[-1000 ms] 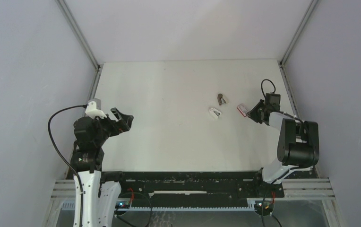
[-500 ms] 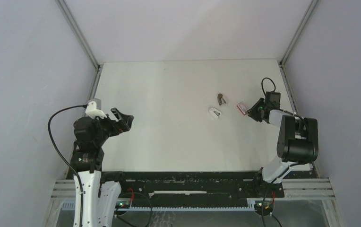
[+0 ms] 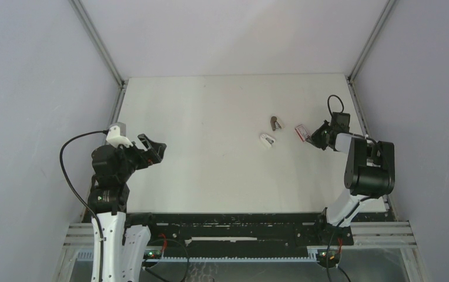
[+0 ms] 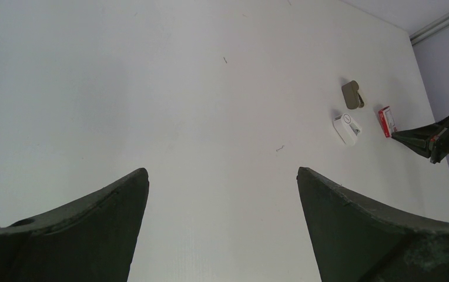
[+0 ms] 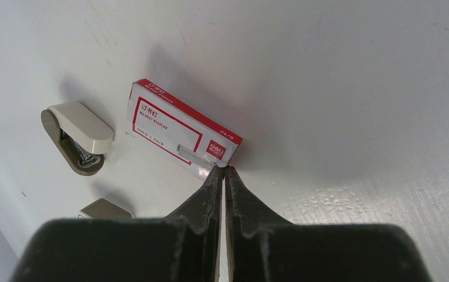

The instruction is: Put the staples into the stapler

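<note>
White tabletop [image 3: 210,100] fills the floor of a pale grey-walled booth, with both arms rising from its near edge. On the right side of the table lies a red-and-white box [image 5: 175,126], flat, with printed labels on its top face. At the box end nearest the right arm lies a short silvery strip, the staples [image 5: 194,157], resting on the printed top face. The right gripper [image 5: 222,173] is low over the surface with its two dark fingers pressed together, no gap between them, and their tips meet right at the outer end of that strip. Whether anything thin is pinched between them cannot be told. The stapler [image 5: 81,136] sits near the box on the side away from the right arm, apart from it; its white shell lies on the table with dark metal showing in its mouth. A small taupe object [image 3: 275,123] rests just beyond the stapler, farther from the arms' bases. Well apart from all of this, the left gripper [image 4: 222,171] hangs above bare table on the left side, its fingers spread wide with nothing between them.
</note>
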`<action>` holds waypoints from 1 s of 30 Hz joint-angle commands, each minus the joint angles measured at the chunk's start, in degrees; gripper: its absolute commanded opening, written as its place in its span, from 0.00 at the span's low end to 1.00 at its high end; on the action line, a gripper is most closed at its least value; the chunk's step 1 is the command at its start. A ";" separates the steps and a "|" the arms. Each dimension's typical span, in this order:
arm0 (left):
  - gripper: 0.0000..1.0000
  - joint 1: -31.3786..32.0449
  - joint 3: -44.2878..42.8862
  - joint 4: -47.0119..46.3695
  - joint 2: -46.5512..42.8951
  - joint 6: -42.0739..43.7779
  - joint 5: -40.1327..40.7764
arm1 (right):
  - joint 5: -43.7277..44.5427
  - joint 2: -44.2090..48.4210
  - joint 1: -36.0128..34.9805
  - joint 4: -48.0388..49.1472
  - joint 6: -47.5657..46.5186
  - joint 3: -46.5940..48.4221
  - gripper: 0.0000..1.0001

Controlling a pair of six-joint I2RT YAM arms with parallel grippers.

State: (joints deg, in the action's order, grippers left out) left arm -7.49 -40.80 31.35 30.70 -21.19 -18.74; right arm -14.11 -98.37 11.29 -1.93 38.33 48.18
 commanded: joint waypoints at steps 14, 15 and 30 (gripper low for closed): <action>1.00 -0.53 1.27 -2.49 -0.68 1.50 -1.23 | -6.28 14.70 0.40 -3.33 -2.12 -13.62 0.00; 1.00 -0.54 1.29 -2.49 -0.66 1.50 -1.21 | -6.57 16.53 0.40 -4.22 -2.56 -15.00 0.00; 1.00 -0.55 1.59 -2.76 -1.39 1.59 -1.91 | 16.41 33.38 -4.96 -15.89 -10.44 -8.12 0.65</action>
State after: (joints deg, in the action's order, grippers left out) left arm -7.49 -40.16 30.98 29.98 -20.80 -19.33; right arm -8.71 -61.91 9.34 -14.90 31.55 31.44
